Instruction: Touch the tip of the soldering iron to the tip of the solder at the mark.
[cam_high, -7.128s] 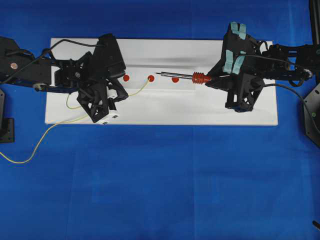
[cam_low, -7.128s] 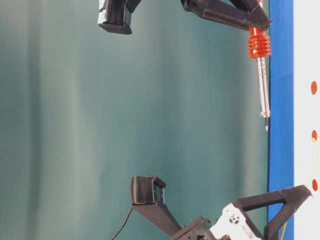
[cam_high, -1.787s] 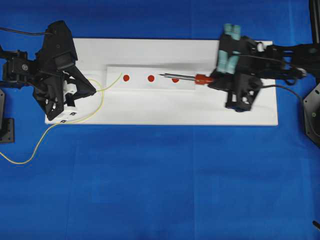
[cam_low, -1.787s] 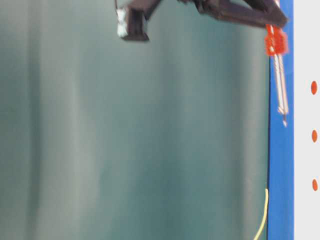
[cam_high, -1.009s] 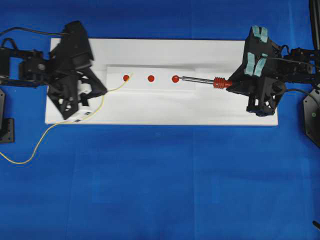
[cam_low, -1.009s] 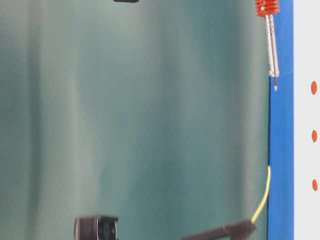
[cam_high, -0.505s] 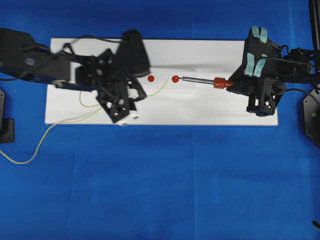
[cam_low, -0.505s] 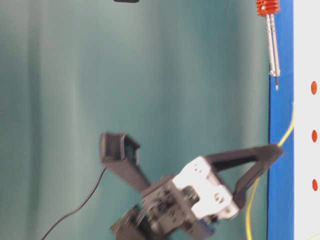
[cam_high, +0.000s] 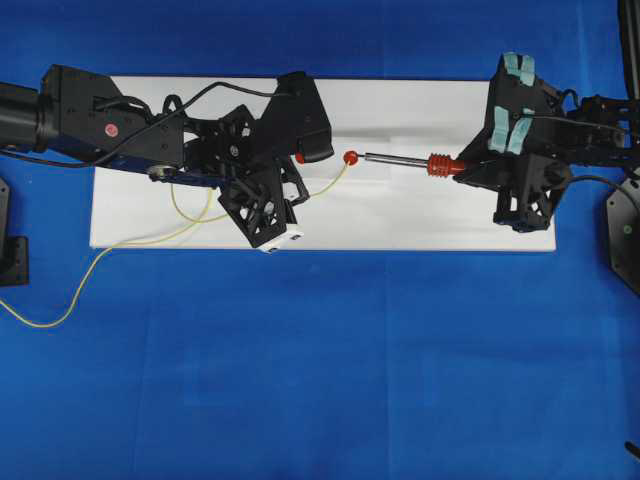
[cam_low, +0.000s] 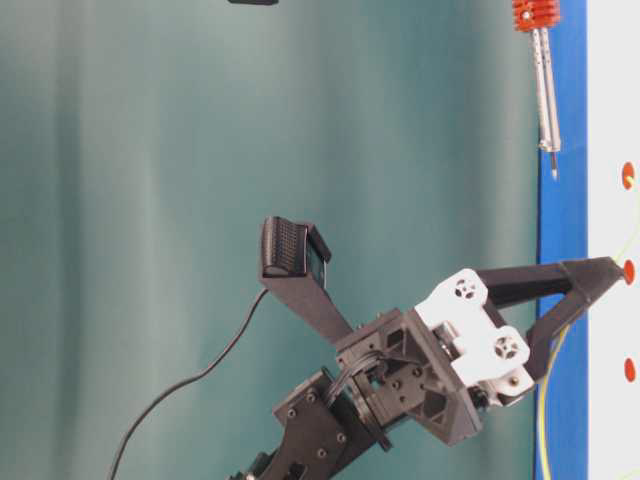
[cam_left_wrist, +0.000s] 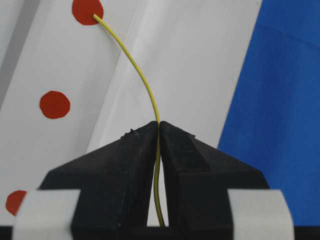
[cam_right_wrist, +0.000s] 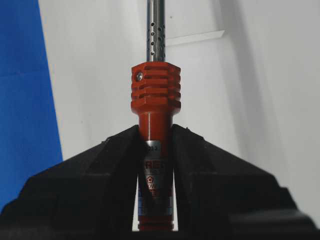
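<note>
The yellow solder (cam_left_wrist: 145, 80) runs out of my left gripper (cam_left_wrist: 159, 125), which is shut on it. Its tip rests on the far red mark (cam_left_wrist: 87, 10), the rightmost mark (cam_high: 350, 157) in the overhead view. My right gripper (cam_right_wrist: 156, 135) is shut on the red-orange handle of the soldering iron (cam_right_wrist: 155, 100), and the silver shaft (cam_high: 395, 159) points left at that mark. In the table-level view the iron's point (cam_low: 553, 172) hangs a little above the board, level with the mark (cam_low: 627, 176). The left gripper (cam_high: 303, 190) sits just left of it.
The white board (cam_high: 450, 225) lies on a blue cloth. Two more red marks (cam_left_wrist: 54, 104) (cam_left_wrist: 15, 201) lie in a row left of the target, under my left arm. The solder's slack (cam_high: 60, 310) loops off the board's left edge onto the cloth.
My left arm has swung right along the row of marks with the solder, whose tip went from the middle mark to the right one. The right arm and iron have moved a little to the right.
</note>
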